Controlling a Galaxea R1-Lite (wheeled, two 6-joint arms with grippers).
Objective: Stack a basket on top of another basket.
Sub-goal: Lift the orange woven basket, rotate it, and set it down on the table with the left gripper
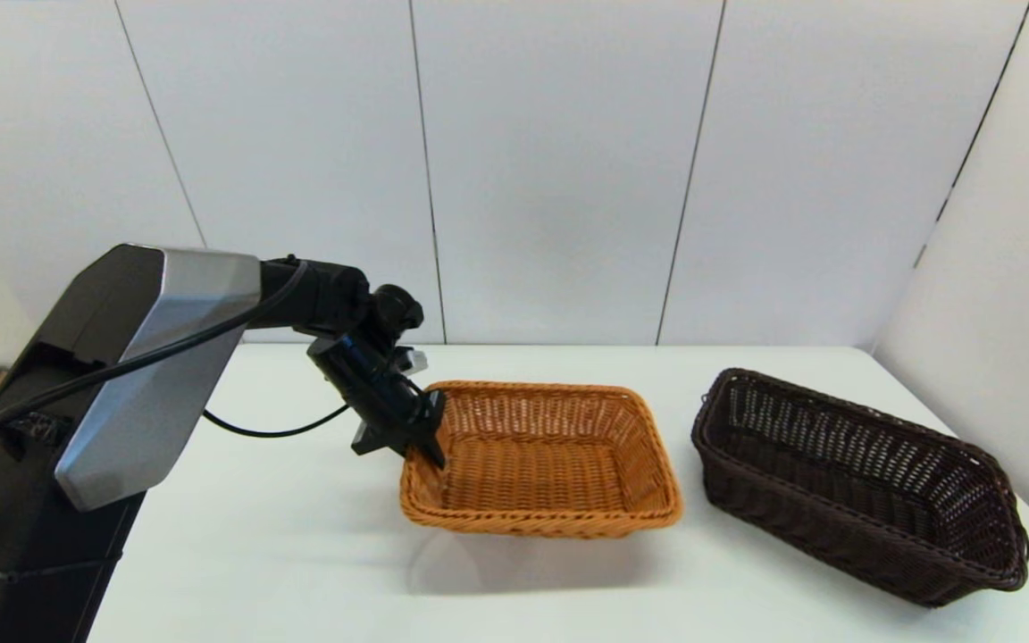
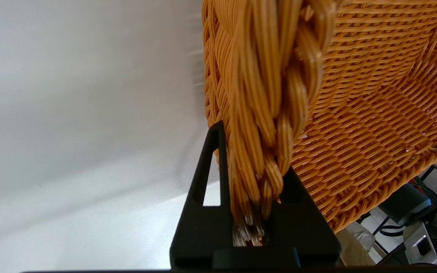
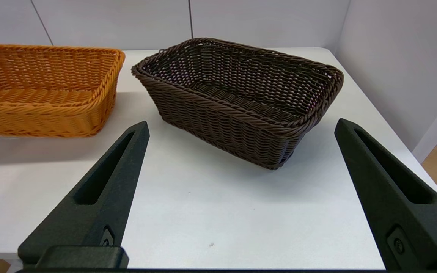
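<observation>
The orange basket (image 1: 541,460), light and stiff (lifted off the table (image 1: 300,554), judging by its shadow), hangs from the left gripper (image 1: 425,446) clenched on its braided rim, with the dark basket (image 1: 854,487) well apart to its right beyond the spread-open right gripper (image 3: 241,167).

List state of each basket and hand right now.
orange-tan basket: lifted off the table, rim clamped by left hand.
dark brown basket: on the table, apart from the orange one, empty, ungripped.
left hand: shut on the orange-tan basket's braided rim.
right hand: open, above the table short of the dark basket.
</observation>
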